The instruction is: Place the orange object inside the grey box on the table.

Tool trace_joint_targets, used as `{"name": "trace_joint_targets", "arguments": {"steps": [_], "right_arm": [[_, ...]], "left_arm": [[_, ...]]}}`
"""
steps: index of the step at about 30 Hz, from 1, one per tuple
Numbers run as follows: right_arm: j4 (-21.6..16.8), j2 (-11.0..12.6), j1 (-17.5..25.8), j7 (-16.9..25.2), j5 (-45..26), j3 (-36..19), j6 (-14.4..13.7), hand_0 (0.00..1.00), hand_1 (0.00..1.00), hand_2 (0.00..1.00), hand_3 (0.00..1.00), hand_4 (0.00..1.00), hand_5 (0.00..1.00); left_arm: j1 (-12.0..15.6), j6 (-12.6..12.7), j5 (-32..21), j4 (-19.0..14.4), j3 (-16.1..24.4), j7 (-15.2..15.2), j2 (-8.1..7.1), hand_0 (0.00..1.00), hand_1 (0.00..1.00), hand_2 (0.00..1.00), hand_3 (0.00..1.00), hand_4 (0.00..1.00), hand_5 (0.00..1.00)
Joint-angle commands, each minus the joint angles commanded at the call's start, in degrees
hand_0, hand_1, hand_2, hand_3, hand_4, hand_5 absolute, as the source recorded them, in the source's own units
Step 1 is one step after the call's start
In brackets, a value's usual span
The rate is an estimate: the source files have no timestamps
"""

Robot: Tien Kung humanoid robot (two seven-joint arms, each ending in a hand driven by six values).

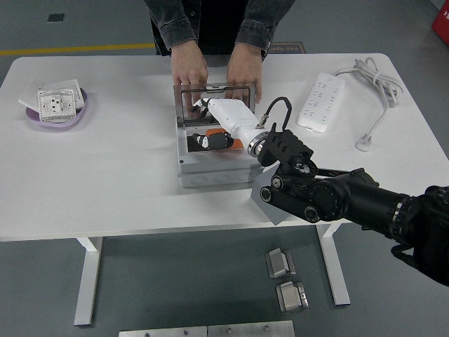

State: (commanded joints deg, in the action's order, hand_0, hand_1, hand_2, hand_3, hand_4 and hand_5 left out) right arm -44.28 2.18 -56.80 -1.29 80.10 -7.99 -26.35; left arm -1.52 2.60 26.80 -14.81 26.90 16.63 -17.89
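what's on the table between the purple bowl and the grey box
Nothing: in the head view the white table is bare from the purple bowl on the left across to the grey box.

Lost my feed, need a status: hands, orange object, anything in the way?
Right hand over the grey box, fingers' state unclear. Left hand not in view. Orange object lying inside box. Person's hands holding the lid open at far edge.

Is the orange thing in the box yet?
Nearly done. The orange object now lies inside the open grey box. The robot's white right hand hovers just above it, fingers spread, holding nothing. A person's hands hold the box's lid. Left to do: pull the arm away.
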Motion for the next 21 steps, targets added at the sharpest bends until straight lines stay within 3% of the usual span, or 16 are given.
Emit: {"name": "trace_joint_targets", "arguments": {"steps": [2, 12, 21], "right_arm": [[0.1, 0.0, 0.1, 0.1, -0.2, 0.1, 0.1, 0.682, 0.664, 0.711, 0.857, 0.862, 0.148], [-0.3, 0.7, 0.8, 0.3, 0.0, -1.1, 0.1, 0.708, 0.672, 0.711, 0.860, 0.884, 0.175], [-7.2, 3.6, 3.7, -1.0, 5.9, -8.6, 0.0, 0.725, 0.672, 0.698, 0.860, 0.900, 0.210]], "left_arm": [[0.0, 0.0, 0.0, 0.0, 0.0, 0.0, 0.01, 0.718, 0.711, 0.689, 0.819, 0.749, 0.487], [0.1, 0.0, 0.2, 0.0, 0.2, 0.0, 0.11, 0.718, 0.711, 0.689, 0.818, 0.749, 0.487], [0.2, 0.0, 0.2, 0.0, 0.4, 0.0, 0.25, 0.718, 0.711, 0.690, 0.819, 0.748, 0.485]]}}
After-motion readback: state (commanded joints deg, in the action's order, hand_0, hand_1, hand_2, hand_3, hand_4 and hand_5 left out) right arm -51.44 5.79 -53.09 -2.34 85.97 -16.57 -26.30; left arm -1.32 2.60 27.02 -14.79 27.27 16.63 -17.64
